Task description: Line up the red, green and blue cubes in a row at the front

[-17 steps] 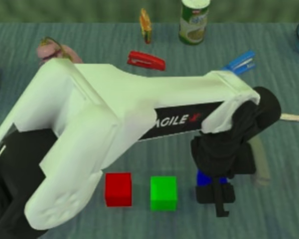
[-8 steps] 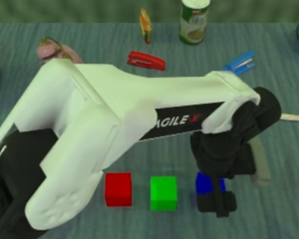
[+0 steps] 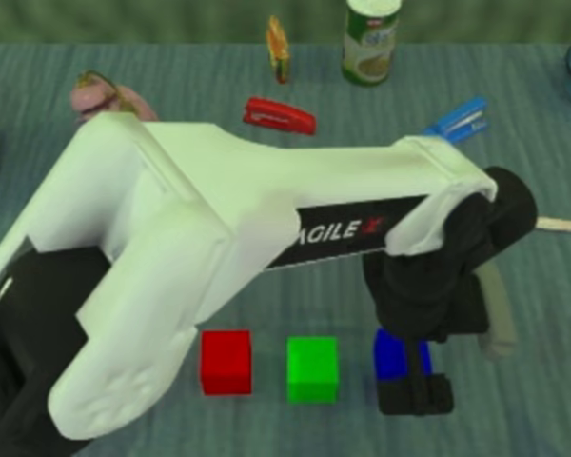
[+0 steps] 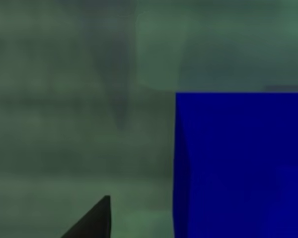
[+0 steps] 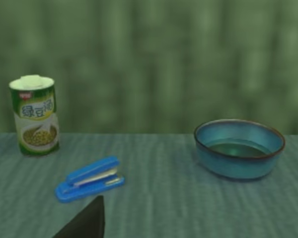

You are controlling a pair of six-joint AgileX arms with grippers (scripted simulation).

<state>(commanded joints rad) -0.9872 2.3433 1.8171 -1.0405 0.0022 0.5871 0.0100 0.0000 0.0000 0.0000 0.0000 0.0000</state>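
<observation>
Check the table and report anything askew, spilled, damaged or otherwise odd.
Nothing stands out. The small red cube, small green cube and small blue cube sit square in an even row at the front, with the left gripper over the blue one. The green-labelled can stands upright, and nothing is spilled.

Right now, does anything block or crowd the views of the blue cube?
Top view: the left arm fills much of the picture, and its hand hides part of the blue cube. Left wrist view: the cube fills one side, cut off at the edge.
</observation>
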